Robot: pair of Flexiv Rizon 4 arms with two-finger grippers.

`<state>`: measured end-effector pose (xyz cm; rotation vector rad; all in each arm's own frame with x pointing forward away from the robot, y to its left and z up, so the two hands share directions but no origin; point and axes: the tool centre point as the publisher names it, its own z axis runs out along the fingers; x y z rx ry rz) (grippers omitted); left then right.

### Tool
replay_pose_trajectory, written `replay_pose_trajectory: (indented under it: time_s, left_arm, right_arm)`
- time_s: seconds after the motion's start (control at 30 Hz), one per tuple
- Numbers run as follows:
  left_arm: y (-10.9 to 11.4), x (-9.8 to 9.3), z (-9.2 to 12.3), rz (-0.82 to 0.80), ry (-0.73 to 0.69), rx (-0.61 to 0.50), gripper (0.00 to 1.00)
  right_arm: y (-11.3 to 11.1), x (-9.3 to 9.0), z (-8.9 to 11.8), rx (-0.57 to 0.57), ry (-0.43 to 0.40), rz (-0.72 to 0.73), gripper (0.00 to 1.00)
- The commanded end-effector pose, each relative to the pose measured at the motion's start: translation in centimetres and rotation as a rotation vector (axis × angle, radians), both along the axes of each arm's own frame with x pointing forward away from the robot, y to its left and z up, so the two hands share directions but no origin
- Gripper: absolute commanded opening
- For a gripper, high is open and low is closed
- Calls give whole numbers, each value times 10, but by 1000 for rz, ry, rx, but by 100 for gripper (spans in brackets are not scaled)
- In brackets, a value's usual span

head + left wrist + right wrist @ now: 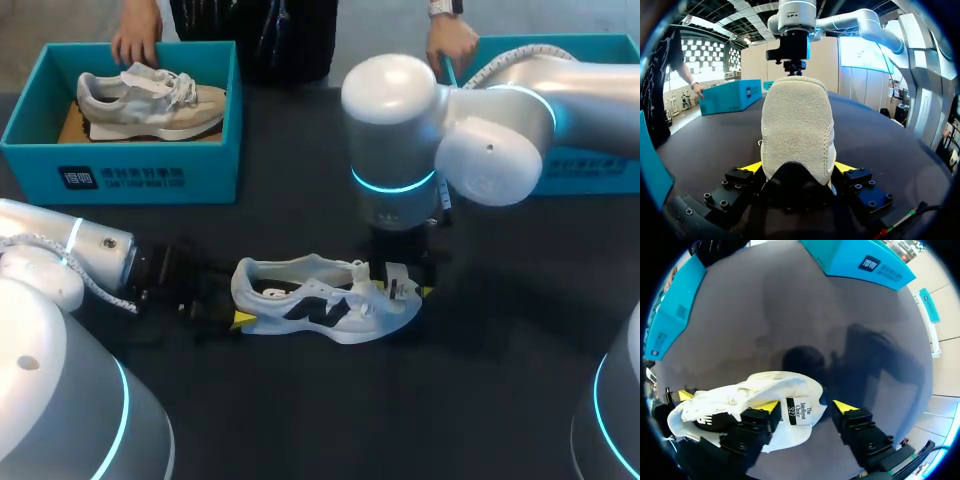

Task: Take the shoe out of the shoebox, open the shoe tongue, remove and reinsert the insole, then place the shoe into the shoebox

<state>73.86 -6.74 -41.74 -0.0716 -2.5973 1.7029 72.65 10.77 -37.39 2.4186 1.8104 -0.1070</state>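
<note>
A white shoe [325, 300] with black side markings lies on its sole on the dark table, toe to the right. My left gripper [240, 308] is at the heel. In the left wrist view the fuzzy heel [797, 130] fills the gap, and both yellow fingertips [752, 166] press its sides. My right gripper [405, 285] hangs over the front of the shoe. In the right wrist view it [806, 407] is open. The labelled tongue [799, 411] lies against one finger, and the other finger stands clear of it.
A blue shoebox [30, 120] at the back left holds a beige shoe [150, 100], and a person's hand [135, 45] rests on its far rim. A second blue box [590, 170] stands at the back right behind my right arm, with another hand [450, 45] at its corner.
</note>
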Motion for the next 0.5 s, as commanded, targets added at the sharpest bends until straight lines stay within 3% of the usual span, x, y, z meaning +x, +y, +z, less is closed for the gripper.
replay_pose_trajectory:
  time_s: [0.03,0.5]
  left_arm:
    - [-2,-3,-4,1,-2,-1,0]
    - [-2,-3,-4,1,-2,-1,0]
  right_arm:
    - [5,-7,10,-15,-29,-11,100]
    - [23,-9,47,-30,-99,76,100]
